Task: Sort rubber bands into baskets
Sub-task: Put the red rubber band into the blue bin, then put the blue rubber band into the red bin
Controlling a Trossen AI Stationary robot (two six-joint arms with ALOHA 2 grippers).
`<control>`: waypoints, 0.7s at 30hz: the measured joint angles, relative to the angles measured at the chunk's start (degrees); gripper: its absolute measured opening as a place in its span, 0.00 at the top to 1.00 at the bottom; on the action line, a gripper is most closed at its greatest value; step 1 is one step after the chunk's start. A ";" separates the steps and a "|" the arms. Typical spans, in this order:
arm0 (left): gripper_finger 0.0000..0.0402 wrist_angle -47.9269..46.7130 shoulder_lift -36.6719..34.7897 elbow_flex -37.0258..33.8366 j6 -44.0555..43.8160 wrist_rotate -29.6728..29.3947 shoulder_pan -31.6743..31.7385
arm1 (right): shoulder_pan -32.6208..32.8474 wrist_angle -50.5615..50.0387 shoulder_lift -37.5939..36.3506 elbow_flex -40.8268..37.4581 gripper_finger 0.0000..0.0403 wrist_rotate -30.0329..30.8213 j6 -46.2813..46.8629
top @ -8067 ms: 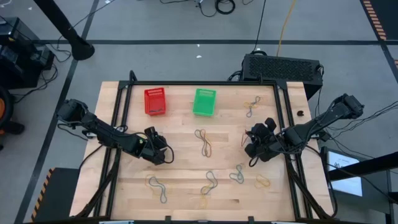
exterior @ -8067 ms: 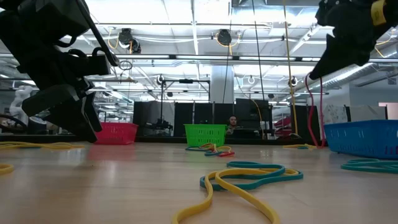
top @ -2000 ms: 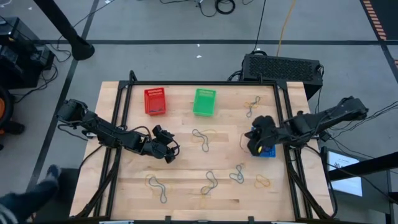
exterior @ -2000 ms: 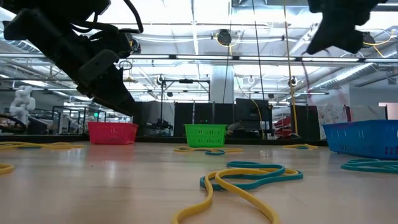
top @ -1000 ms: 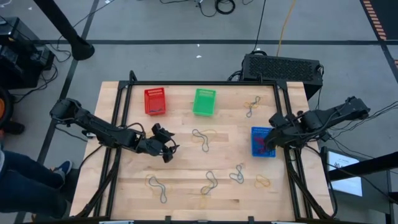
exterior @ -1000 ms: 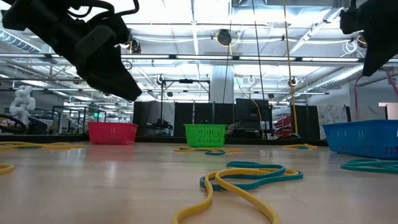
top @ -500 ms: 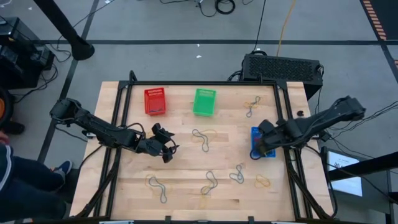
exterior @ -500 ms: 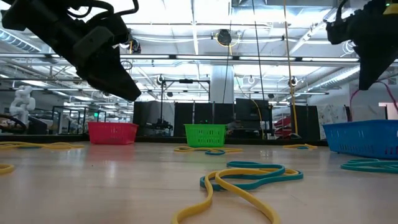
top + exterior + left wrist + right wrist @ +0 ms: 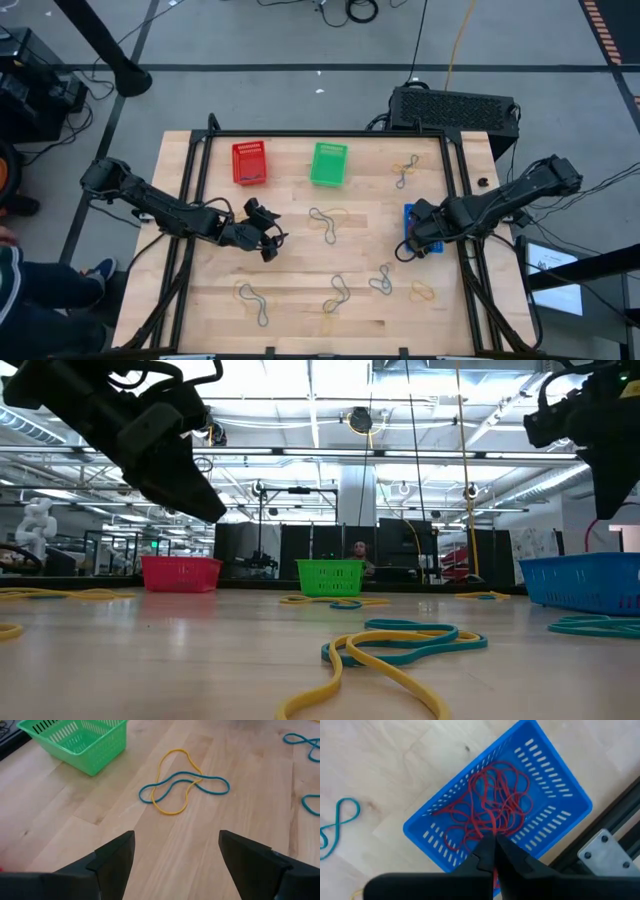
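The blue basket [image 9: 426, 212] stands near the table's right edge with a heap of red rubber bands [image 9: 495, 805] in it. My right gripper [image 9: 415, 240] hangs over the basket's near end, shut [image 9: 490, 840] on a red strand. My left gripper [image 9: 268, 240] is open and empty above the table's left middle [image 9: 176, 840], facing a crossed yellow and blue band pair [image 9: 180, 785]. The red basket [image 9: 249, 162] and the green basket [image 9: 328, 163] stand at the far side. My right gripper pinches a red rubber band [image 9: 494, 876] between its two shut fingers, which come from above and point down into the blue basket. The fingers hide where they grip the strand. The rest of the red bands lie on the basket's floor [image 9: 485, 820].
Loose bands lie flat on the wood: a pair at the middle [image 9: 326, 226], one at the far right [image 9: 404, 170], several along the near side [image 9: 338, 292] [image 9: 381, 280] [image 9: 424, 292] [image 9: 252, 298]. A black box [image 9: 455, 108] sits beyond the far edge. A person stands at the near left [image 9: 30, 290].
My right gripper has gone from beside the blue basket's right side toward the table's left and a little toward the near edge, and now covers the basket's near end. It has come down a little.
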 joint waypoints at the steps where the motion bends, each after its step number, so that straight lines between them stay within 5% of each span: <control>1: 0.27 -0.02 0.00 0.00 0.01 0.00 0.00 | 0.00 -0.02 0.00 0.00 0.98 -0.42 0.44; 21: 0.27 -0.02 0.00 0.00 1.01 0.00 -0.41 | 0.00 -0.08 0.00 0.00 0.76 -2.20 1.35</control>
